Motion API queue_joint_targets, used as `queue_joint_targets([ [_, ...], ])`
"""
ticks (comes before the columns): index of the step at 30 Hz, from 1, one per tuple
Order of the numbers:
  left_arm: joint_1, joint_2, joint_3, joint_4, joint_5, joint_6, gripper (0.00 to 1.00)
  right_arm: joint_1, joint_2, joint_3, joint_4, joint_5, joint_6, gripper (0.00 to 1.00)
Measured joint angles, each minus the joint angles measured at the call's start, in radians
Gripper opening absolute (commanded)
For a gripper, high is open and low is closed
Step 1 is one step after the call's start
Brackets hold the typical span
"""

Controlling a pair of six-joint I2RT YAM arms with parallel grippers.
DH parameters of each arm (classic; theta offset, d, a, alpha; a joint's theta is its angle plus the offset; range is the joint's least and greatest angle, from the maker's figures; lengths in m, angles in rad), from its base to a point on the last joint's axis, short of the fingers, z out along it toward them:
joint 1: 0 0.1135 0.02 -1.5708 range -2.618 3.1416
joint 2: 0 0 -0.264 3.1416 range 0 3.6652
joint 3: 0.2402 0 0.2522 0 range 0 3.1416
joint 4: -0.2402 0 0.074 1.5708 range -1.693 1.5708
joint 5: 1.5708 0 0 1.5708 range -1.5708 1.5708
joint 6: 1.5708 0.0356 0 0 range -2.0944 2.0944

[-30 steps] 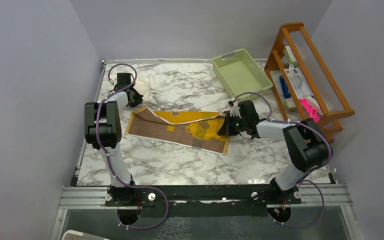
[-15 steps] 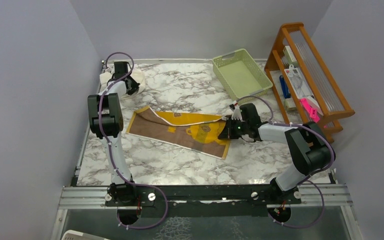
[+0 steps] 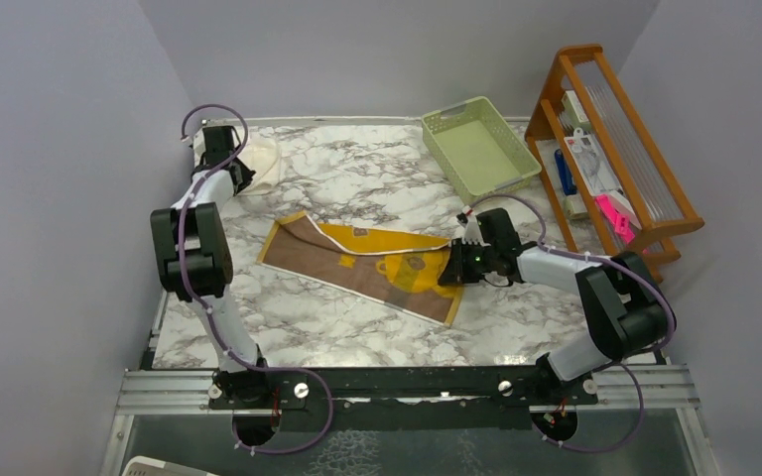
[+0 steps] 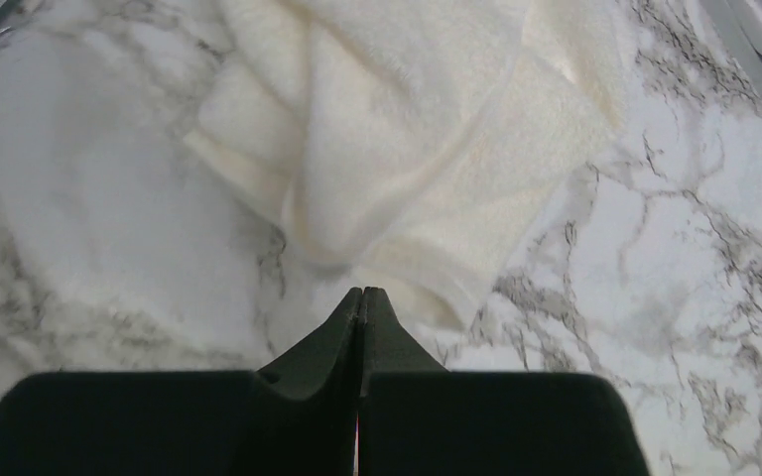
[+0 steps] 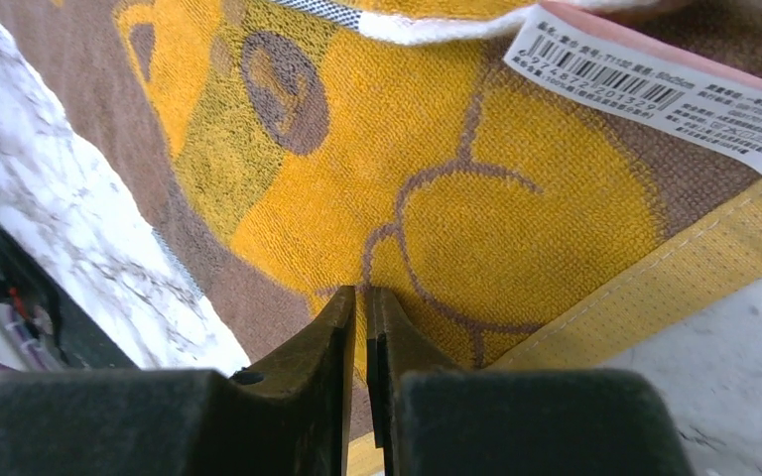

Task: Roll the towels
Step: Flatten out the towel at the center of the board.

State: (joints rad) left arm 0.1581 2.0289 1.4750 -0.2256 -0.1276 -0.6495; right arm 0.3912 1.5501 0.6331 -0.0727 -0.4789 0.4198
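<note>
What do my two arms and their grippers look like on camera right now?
The left arm and right arm have white links, boxy black joint housings and a purple cable looping along each. The left gripper and right gripper are matte black, their fingers tapering to narrow wedge tips. A small green light glows by the right gripper.

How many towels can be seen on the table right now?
2, maybe 3. A cream-white towel lies bunched at the far left corner; a brown and yellow towel lies spread in the middle, and it may be two layered towels.
</note>
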Motion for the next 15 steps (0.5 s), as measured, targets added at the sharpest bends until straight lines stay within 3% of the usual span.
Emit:
queue_joint_targets([
  [9, -0.007, -0.565, -0.536, 0.157, 0.035, -0.078, 0.03, 0.031, -0.08, 0.059, -0.098, 0.079, -0.042, 0.22],
  [15, -0.089, -0.618, -0.788, 0.198, 0.108, -0.124, 0.02, 0.132, -0.057, 0.106, -0.085, 0.104, -0.05, 0.22],
])
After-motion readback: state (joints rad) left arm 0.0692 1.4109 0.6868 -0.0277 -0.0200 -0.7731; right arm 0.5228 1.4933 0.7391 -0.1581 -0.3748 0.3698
